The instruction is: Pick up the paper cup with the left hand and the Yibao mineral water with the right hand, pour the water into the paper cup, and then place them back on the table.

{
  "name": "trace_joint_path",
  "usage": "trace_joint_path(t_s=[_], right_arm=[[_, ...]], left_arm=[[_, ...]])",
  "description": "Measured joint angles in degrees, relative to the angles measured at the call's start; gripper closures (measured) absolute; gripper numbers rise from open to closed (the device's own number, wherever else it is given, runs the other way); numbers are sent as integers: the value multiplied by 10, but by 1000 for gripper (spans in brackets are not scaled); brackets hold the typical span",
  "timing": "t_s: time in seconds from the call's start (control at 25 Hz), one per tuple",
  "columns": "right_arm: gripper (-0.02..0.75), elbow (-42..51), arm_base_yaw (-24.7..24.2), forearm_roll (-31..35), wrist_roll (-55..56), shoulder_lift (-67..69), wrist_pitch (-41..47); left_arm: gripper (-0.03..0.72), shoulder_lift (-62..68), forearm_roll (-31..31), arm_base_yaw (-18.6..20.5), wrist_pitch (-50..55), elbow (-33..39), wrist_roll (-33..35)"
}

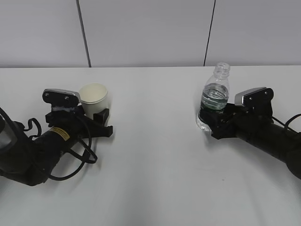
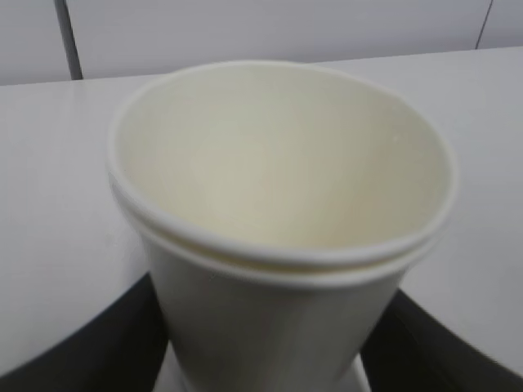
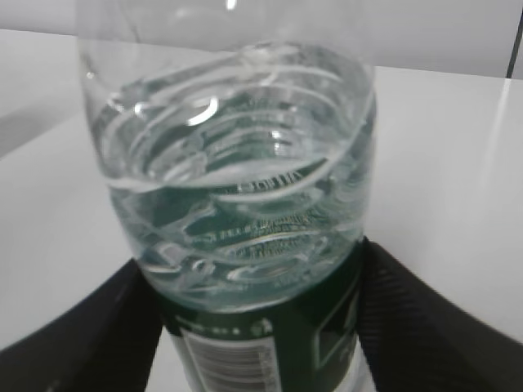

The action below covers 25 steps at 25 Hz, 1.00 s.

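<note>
The white paper cup (image 1: pixel 94 96) stands upright at the left of the white table (image 1: pixel 155 155). My left gripper (image 1: pixel 95 114), on the yellow-labelled arm, is shut on its lower wall. In the left wrist view the cup (image 2: pixel 278 180) is empty, with a black finger (image 2: pixel 90 343) against each side. The capless Yibao bottle (image 1: pixel 216 92) stands upright at the right, its base at table level. My right gripper (image 1: pixel 210 120) is shut on its green label band. In the right wrist view the bottle (image 3: pixel 245 188) holds water (image 3: pixel 237 212) up to its shoulder, between both fingers (image 3: pixel 425 327).
A grey panelled wall (image 1: pixel 150 33) with dark seams runs behind the table's far edge. Black cables (image 1: pixel 80 162) loop on the table beside the left arm. A wide stretch of bare tabletop lies between the two grippers.
</note>
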State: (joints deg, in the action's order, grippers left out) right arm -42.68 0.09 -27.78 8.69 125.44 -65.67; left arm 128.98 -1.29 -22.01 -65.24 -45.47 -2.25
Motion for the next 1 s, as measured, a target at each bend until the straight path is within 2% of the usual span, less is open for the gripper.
trace_joint_path(t_s=[0.48, 1.0], right_arm=[[232, 0, 0, -5, 0, -4, 5], [234, 0, 0, -16, 0, -10, 13]], left_arm=[[263, 0, 5, 0, 0, 0, 0], [265, -6, 42, 0, 1, 0, 0]])
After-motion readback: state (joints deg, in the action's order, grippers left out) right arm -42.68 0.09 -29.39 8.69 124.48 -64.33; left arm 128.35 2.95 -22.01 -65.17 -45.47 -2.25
